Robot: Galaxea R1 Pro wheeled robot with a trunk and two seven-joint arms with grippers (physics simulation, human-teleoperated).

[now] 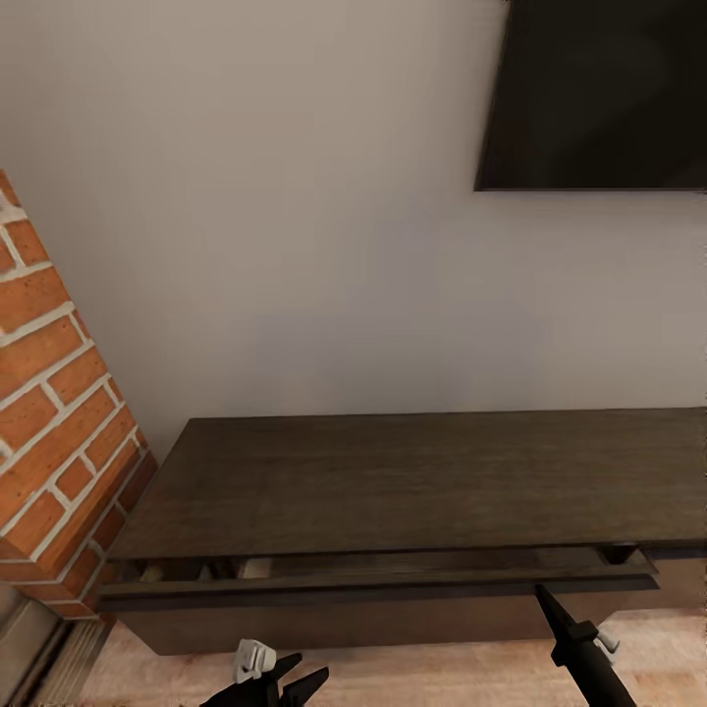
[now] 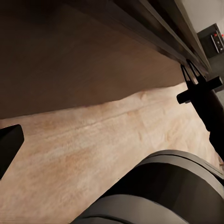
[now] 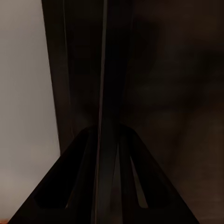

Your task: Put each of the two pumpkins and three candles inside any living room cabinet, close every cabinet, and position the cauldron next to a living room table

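Note:
The long, low dark brown cabinet point(image 1: 412, 481) stands against the wall. Its top drawer front point(image 1: 373, 589) is out by a narrow gap. Pale shapes show through that gap at the left; I cannot tell what they are. My right gripper point(image 1: 540, 591) is shut, its fingertips against the drawer front's upper edge near the right end. The left wrist view also catches the right gripper point(image 2: 189, 70) at that edge, and the right gripper point(image 3: 106, 128) looks along the dark front. My left gripper point(image 1: 295, 676) hangs open and empty over the floor before the cabinet. Pumpkins, cauldron and table are out of view.
A red brick chimney point(image 1: 49, 412) rises just left of the cabinet, with a grey stone edge point(image 1: 29, 638) at its foot. A black TV point(image 1: 599, 88) hangs on the wall above right. Light wood floor point(image 1: 432, 673) runs along the cabinet's front.

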